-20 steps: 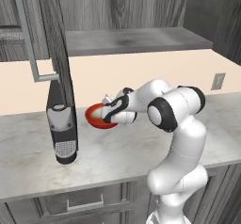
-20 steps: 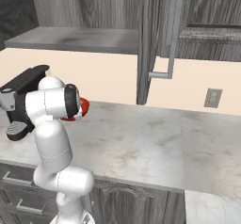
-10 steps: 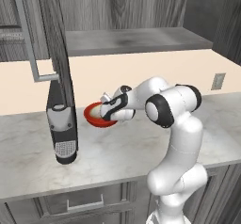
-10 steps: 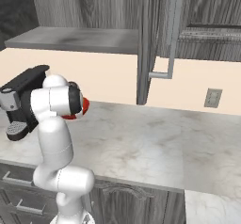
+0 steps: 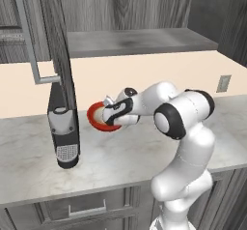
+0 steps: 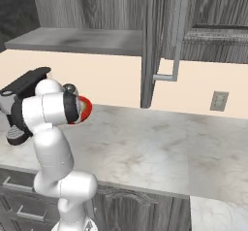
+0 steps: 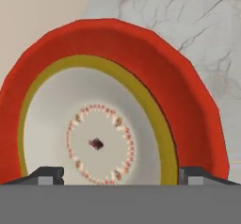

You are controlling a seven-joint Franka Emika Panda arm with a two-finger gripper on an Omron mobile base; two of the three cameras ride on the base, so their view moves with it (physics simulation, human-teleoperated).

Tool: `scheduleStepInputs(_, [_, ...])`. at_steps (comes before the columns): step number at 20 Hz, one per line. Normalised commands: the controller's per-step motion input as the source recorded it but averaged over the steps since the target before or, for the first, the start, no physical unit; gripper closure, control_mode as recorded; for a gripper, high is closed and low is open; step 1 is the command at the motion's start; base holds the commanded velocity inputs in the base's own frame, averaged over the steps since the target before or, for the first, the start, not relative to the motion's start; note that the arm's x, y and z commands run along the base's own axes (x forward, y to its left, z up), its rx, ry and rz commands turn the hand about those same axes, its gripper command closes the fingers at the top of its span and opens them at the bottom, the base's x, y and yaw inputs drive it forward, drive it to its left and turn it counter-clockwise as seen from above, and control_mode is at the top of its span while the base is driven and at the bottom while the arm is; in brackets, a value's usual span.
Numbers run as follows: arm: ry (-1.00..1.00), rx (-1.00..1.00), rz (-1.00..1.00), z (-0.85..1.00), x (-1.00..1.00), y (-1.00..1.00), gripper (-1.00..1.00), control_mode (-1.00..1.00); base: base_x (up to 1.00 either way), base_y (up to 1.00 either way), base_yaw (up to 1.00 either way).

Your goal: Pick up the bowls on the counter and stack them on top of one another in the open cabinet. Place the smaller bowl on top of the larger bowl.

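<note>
Hand view: larger bowl (image 7: pixel 188 86) red, smaller white bowl inside.

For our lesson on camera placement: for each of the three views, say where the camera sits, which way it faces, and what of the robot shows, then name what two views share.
Left base view: behind the arm's left, facing the counter; arm at lower right, gripper at the red bowl.
Right base view: behind its right; arm at lower left, hiding most of the red bowl.
Hand view: on the hand, facing into the red bowl; fingertips at bottom.
Both base views share the cabinet shelf.
</note>
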Motion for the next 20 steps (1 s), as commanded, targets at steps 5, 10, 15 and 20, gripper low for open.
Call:
scheduleStepInputs(5, [0.0, 0.14, 0.0, 0.29, -0.67, -0.34, -1.0, -1.0, 0.0, 0.0, 0.0])
scheduleStepInputs(10, [0.0, 0.16, 0.0, 0.32, -0.58, -0.38, -1.0, -1.0, 0.0, 0.0, 0.0])
scheduleStepInputs(15, [0.02, 0.11, 0.0, 0.02, -0.29, -0.38, -1.0, -1.0, 0.0, 0.0, 0.0])
scheduleStepInputs(20, [0.03, 0.03, 0.02, 0.0, 0.28, -0.11, -1.0, -1.0, 0.0, 0.0, 0.0])
